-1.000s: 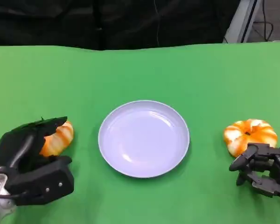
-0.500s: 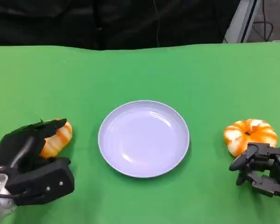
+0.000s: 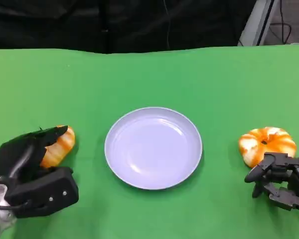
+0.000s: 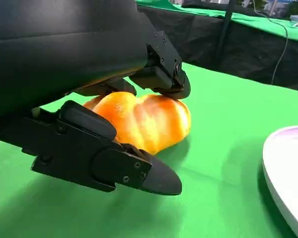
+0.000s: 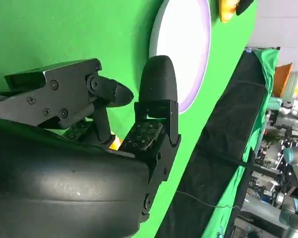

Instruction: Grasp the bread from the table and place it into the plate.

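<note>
An orange-and-white striped bread (image 3: 61,146) lies on the green table left of the white plate (image 3: 111,149). My left hand (image 3: 32,172) is wrapped over it: in the left wrist view the fingers (image 4: 161,79) press on top of the bread (image 4: 144,119) and the thumb (image 4: 114,166) lies along its near side. A second, round bread (image 3: 267,141) sits right of the plate. My right hand (image 3: 281,183) rests just in front of it, fingers part-bent and apart, holding nothing. The right wrist view shows that hand (image 5: 89,148) and the plate (image 5: 184,44) beyond it.
The green cloth (image 3: 149,74) runs back to a far edge against a dark backdrop. Open cloth lies between the plate and each bread. The plate's rim (image 4: 288,168) shows at the edge of the left wrist view.
My left hand and the striped bread have shifted slightly to the left together. The right hand, round bread and plate have not moved.
</note>
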Robot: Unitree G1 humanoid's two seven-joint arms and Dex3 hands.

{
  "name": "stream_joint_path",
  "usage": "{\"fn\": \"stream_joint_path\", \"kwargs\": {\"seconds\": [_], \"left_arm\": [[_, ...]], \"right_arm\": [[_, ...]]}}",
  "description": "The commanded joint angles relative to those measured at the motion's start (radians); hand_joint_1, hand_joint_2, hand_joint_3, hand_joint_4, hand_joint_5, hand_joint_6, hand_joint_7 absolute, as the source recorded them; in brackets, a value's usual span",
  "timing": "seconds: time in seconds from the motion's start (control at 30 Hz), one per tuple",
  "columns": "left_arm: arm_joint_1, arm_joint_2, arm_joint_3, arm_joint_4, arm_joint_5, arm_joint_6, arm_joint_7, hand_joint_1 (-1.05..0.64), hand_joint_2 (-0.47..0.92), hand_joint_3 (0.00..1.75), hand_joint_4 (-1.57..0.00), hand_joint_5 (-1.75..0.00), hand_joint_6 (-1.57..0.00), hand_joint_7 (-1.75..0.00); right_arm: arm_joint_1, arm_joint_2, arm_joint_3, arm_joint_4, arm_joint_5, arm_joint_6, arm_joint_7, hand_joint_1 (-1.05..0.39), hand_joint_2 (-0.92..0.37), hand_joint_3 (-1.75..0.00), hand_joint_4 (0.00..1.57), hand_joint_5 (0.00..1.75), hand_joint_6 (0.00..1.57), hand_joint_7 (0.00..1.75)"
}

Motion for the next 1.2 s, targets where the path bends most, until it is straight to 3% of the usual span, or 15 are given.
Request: {"fn": "stream_joint_path", "kwargs": {"seconds": [0.03, 0.87, 1.2], "left_arm": [[-0.017, 0.038, 0.006, 0.013, -0.008, 0.014, -0.002, -0.73, 0.92, 0.1, -0.42, 0.0, -0.47, 0.0], [0.027, 0.076, -0.001, -0.116, 0.013, 0.012, 0.058, -0.72, 0.92, 0.1, -0.42, 0.0, -0.46, 0.0], [-0.007, 0.062, -0.006, -0.041, 0.01, 0.035, 0.025, -0.72, 0.92, 0.11, -0.42, 0.0, -0.47, 0.0]], "right_arm": [[0.007, -0.018, -0.006, 0.002, 0.01, 0.004, -0.001, 0.07, -0.82, -0.63, 0.91, 1.36, 0.96, 0.95], [0.006, -0.02, -0.005, 0.005, 0.005, 0.002, -0.001, 0.07, -0.8, -0.67, 0.91, 1.37, 0.95, 0.98], [0.008, -0.018, -0.01, 0.003, 0.016, 0.01, 0.008, 0.06, -0.79, -0.68, 0.9, 1.37, 0.95, 0.97]]}}
